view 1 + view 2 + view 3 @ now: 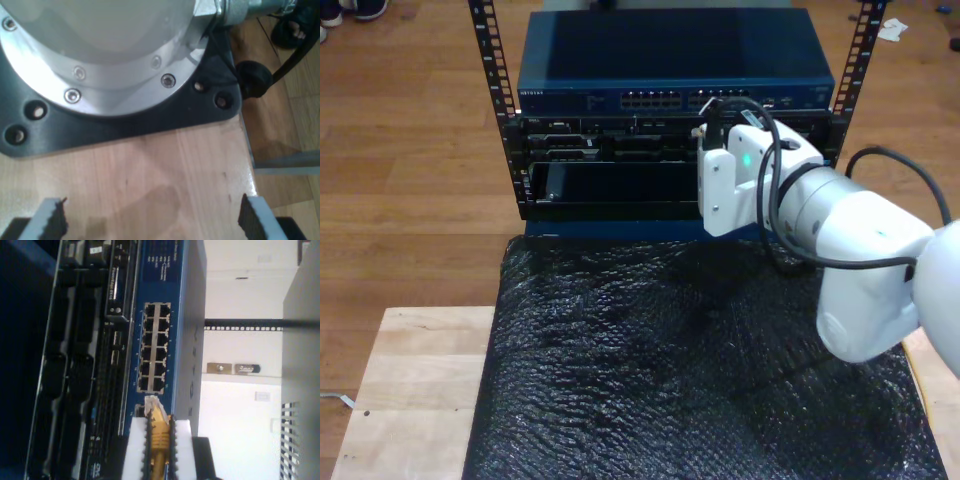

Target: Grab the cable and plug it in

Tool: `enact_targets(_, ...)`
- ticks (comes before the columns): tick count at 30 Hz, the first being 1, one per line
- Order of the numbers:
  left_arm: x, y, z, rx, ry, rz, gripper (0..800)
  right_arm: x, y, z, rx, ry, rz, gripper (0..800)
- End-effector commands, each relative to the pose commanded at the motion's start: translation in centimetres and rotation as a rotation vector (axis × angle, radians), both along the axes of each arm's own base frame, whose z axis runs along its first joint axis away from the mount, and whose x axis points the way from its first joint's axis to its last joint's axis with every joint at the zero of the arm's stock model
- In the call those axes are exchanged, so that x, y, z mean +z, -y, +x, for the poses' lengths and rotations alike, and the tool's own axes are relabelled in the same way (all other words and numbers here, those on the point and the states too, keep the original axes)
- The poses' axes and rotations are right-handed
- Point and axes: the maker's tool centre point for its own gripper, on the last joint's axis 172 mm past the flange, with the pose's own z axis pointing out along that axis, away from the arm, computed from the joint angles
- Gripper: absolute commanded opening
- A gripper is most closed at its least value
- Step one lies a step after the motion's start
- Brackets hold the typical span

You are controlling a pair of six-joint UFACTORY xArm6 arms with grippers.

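My second gripper (pixel 159 450) clamps its white, black-ribbed fingers (pixel 135 450) on the thin yellow-orange network cable (pixel 159 440), whose clear plastic plug (pixel 151 405) sits just short of the blue network switch's ports (pixel 154 347). My first gripper (pixel 152 220) is spread wide over the pale wooden table (pixel 150 170).

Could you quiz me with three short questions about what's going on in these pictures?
1. True or false: my second gripper grips the yellow cable.
2. The clear plug points at: A) the blue switch, B) the black bubble wrap, C) the floor.
3. What lies between my first gripper's open fingers?

Key: 1 true; 2 A; 3 nothing but bare wooden tabletop.
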Motion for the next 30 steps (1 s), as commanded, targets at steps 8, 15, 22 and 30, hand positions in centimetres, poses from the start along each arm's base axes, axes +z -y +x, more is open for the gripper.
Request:
enact_targets(8, 0.0, 0.0, 0.0, 0.000, 0.000, 0.000, 799, -0.3, -0.1, -0.5, 0.002, -0.010, 0.003, 0)
enact_targets(15, 0.0, 0.0, 0.0, 0.001, 0.001, 0.000, 799, -0.2, 0.0, 0.0, -0.005, -0.010, 0.020, 0)
enact_targets(22, 0.0, 0.0, 0.0, 0.001, 0.001, 0.000, 800, 0.9, 0.1, 0.8, -0.001, 0.043, 0.051, 0)
enact_targets(30, 0.0, 0.0, 0.0, 0.001, 0.001, 0.000, 799, 0.5, 2.2, 1.5, -0.050, 0.061, 0.086, 0)
